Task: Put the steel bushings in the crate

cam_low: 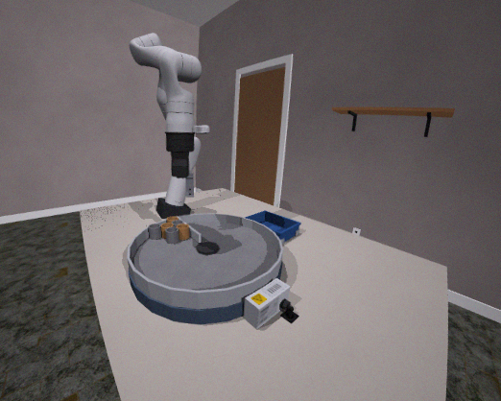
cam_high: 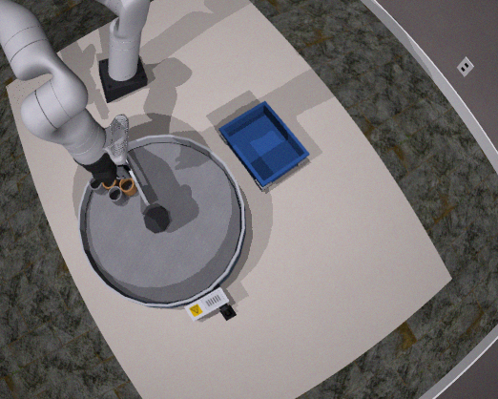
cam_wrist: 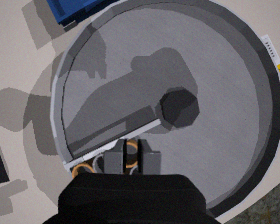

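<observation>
The turning table (cam_high: 175, 258) (cam_low: 200, 273) (cam_wrist: 231, 75) carries a cluster of upright bushings. One grey steel bushing (cam_high: 96, 184) (cam_low: 155, 231) stands at the outer side; another steel bushing (cam_high: 115, 194) (cam_low: 172, 235) stands nearer the hub. A third grey one shows partly behind the orange ones in the exterior view. Several orange bushings stand among them, one orange bushing (cam_high: 127, 187) (cam_low: 182, 232) near the divider. My gripper (cam_high: 122, 171) (cam_low: 179, 176) (cam_wrist: 132, 150) hangs above the cluster, fingers partly open and empty; an orange bushing shows below through the gap. The blue crate (cam_high: 265, 143) (cam_low: 272, 224) (cam_wrist: 81, 9) looks empty.
A thin light divider bar (cam_high: 138, 185) (cam_low: 191, 229) (cam_wrist: 146, 128) runs from the rim to the dark hub (cam_high: 156, 219) (cam_low: 207, 247) (cam_wrist: 179, 107), beside the bushings. A raised rim surrounds the turning table. A white control box (cam_high: 207, 304) (cam_low: 267, 303) is at its side.
</observation>
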`<state>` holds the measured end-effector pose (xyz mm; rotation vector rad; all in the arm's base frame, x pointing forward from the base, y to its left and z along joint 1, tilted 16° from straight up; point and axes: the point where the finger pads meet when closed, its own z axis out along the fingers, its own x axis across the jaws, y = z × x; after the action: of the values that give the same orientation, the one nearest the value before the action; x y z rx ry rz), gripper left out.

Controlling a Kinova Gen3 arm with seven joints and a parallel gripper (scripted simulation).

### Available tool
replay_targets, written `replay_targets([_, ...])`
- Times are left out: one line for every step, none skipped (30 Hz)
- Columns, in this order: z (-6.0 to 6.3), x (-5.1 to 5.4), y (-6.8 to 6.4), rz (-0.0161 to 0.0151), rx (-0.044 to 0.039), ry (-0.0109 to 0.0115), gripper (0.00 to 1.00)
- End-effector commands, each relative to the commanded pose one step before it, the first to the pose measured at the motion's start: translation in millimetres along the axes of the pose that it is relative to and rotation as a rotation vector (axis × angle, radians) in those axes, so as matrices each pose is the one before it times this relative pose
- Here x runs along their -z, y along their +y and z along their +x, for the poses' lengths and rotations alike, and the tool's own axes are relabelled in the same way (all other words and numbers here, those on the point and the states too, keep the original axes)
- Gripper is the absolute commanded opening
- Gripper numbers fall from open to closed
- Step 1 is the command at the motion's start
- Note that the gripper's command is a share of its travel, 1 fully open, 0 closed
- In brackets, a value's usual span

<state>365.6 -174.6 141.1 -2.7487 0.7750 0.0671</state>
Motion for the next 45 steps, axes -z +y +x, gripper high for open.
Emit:
replay_targets([1.95, -4.11, 2.89, 0.00568, 0.00855, 0.00255, 0.34])
replay_targets([0.0, 0.0, 0.0, 0.0, 0.0, 0.0, 0.34])
replay_targets([0.0, 0.0, 0.0, 0.0, 0.0, 0.0, 0.34])
replay_targets([0.0, 0.0, 0.0, 0.0, 0.0, 0.0, 0.34])
replay_targets([0.0, 0.0, 0.0, 0.0, 0.0, 0.0, 0.34])
replay_targets([0.0, 0.0, 0.0, 0.0, 0.0, 0.0, 0.34])
replay_targets([0.0, 0.0, 0.0, 0.0, 0.0, 0.0, 0.34])
replay_targets([-0.74, -6.13, 5.27, 0.00149, 0.00367, -0.00586, 0.34])
replay_targets([1.11, -8.06, 8.03, -0.0001, 0.0128, -0.00026, 0.34])
replay_targets([1.01, -8.06, 8.04, -0.0001, 0.0128, -0.00026, 0.34])
replay_targets([0.91, -8.07, 8.05, -0.0001, 0.0128, -0.00026, 0.34])
replay_targets([0.8, -8.07, 8.06, -0.0001, 0.0128, -0.00026, 0.34])
replay_targets([0.0, 0.0, 0.0, 0.0, 0.0, 0.0, 0.34])
replay_targets([0.0, 0.0, 0.0, 0.0, 0.0, 0.0, 0.34])
replay_targets([0.0, 0.0, 0.0, 0.0, 0.0, 0.0, 0.34])
replay_targets([0.0, 0.0, 0.0, 0.0, 0.0, 0.0, 0.34])
replay_targets([0.0, 0.0, 0.0, 0.0, 0.0, 0.0, 0.34])
replay_targets([0.0, 0.0, 0.0, 0.0, 0.0, 0.0, 0.34])
replay_targets([0.0, 0.0, 0.0, 0.0, 0.0, 0.0, 0.34])
replay_targets([0.0, 0.0, 0.0, 0.0, 0.0, 0.0, 0.34])
replay_targets([0.0, 0.0, 0.0, 0.0, 0.0, 0.0, 0.34])
replay_targets([0.0, 0.0, 0.0, 0.0, 0.0, 0.0, 0.34])
replay_targets([0.0, 0.0, 0.0, 0.0, 0.0, 0.0, 0.34])
replay_targets([0.0, 0.0, 0.0, 0.0, 0.0, 0.0, 0.34])
replay_targets([2.95, 0.45, 1.46, -0.00133, -0.00085, 0.00201, 0.34])
replay_targets([4.4, -1.55, 4.07, -0.00293, 0.00896, 0.00746, 0.34])
replay_targets([4.35, -1.6, 4.11, -0.00293, 0.00896, 0.00746, 0.34])
replay_targets([4.3, -1.64, 4.14, -0.00293, 0.00896, 0.00746, 0.34])
replay_targets([4.25, -1.68, 4.17, -0.00293, 0.00896, 0.00746, 0.34])
replay_targets([0.0, 0.0, 0.0, 0.0, 0.0, 0.0, 0.34])
replay_targets([0.0, 0.0, 0.0, 0.0, 0.0, 0.0, 0.34])
replay_targets([0.0, 0.0, 0.0, 0.0, 0.0, 0.0, 0.34])
replay_targets([0.0, 0.0, 0.0, 0.0, 0.0, 0.0, 0.34])
replay_targets([0.0, 0.0, 0.0, 0.0, 0.0, 0.0, 0.34])
replay_targets([0.0, 0.0, 0.0, 0.0, 0.0, 0.0, 0.34])
replay_targets([0.0, 0.0, 0.0, 0.0, 0.0, 0.0, 0.34])
replay_targets([0.0, 0.0, 0.0, 0.0, 0.0, 0.0, 0.34])
replay_targets([0.0, 0.0, 0.0, 0.0, 0.0, 0.0, 0.34])
replay_targets([0.0, 0.0, 0.0, 0.0, 0.0, 0.0, 0.34])
replay_targets([0.0, 0.0, 0.0, 0.0, 0.0, 0.0, 0.34])
replay_targets([0.0, 0.0, 0.0, 0.0, 0.0, 0.0, 0.34])
replay_targets([-2.6, 0.83, -1.67, 0.00191, -0.00813, -0.00655, 0.34])
replay_targets([0.66, -0.2, 0.42, -0.00049, 0.00203, 0.00165, 0.34])
replay_targets([0.66, -0.2, 0.42, -0.00049, 0.00203, 0.00165, 0.34])
replay_targets([0.65, -0.2, 0.42, -0.00049, 0.00203, 0.00165, 0.34])
